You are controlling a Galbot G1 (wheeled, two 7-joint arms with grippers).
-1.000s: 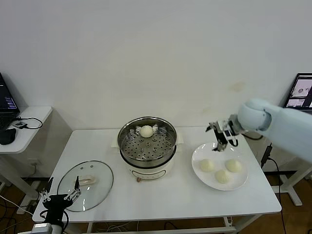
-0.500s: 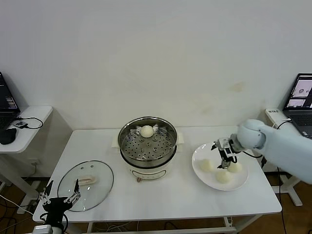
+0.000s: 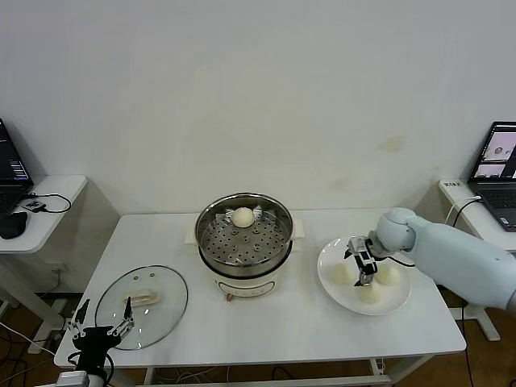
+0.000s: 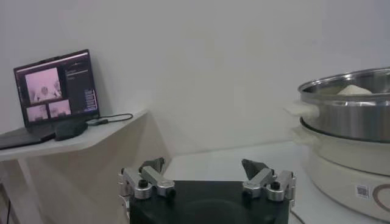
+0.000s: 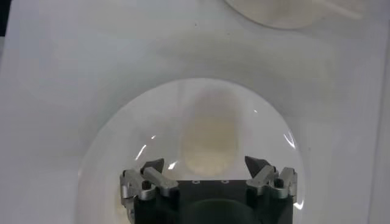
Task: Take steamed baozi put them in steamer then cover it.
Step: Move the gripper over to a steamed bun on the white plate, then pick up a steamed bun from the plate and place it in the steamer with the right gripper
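One baozi [image 3: 243, 216] lies at the back of the steel steamer [image 3: 208, 235] on its white cooker base. Three baozi [image 3: 342, 273] [image 3: 389, 275] [image 3: 369, 293] lie on a white plate [image 3: 332, 292] at the right. My right gripper [image 3: 361, 264] is open and hangs just above the plate, over the left baozi; in the right wrist view that baozi [image 5: 209, 139] lies between the open fingertips [image 5: 152, 165]. The glass cover [image 3: 142, 307] with its cream handle lies flat at the table's front left. My left gripper [image 3: 101, 318] is open and empty at the cover's near edge.
A side table [image 3: 50, 193] with a laptop and mouse stands at the far left. Another laptop [image 3: 497, 165] stands at the far right. The steamer's rim [image 4: 345, 91] rises beside the left gripper [image 4: 204, 167] in the left wrist view.
My right gripper has come down from above the plate's back edge and moved left, now low over the left baozi. The left arm has barely moved.
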